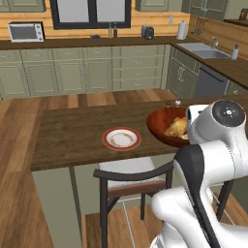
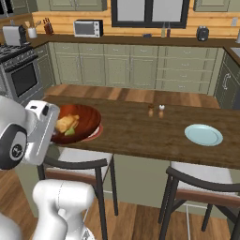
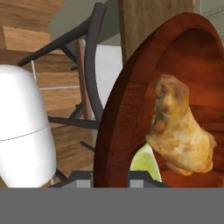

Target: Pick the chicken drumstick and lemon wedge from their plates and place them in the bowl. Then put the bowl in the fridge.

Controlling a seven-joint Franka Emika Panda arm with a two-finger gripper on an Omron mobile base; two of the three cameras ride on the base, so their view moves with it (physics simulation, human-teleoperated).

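The reddish-brown wooden bowl [image 1: 162, 127] [image 2: 84, 118] [image 3: 131, 96] hangs at the table's front edge, its rim pinched between my gripper's [image 3: 110, 178] fingertips; the gripper is shut on it. Inside lie the golden-brown chicken drumstick [image 1: 177, 127] [image 2: 67, 123] [image 3: 179, 131] and, beside it, the yellow-green lemon wedge [image 2: 70, 132] [image 3: 146, 164]. The white plate with a red-brown rim [image 1: 121, 139] sits bare on the table left of the bowl. The light blue plate [image 2: 203, 134] lies bare further along the table. The fridge is out of view.
Two dark-framed chairs [image 1: 131, 177] [image 2: 201, 180] stand tucked at the table's near side. Small salt and pepper shakers [image 2: 156, 110] stand mid-table. A stove [image 2: 18, 70] is at the far left, and a sink counter [image 1: 203, 51] at the far right.
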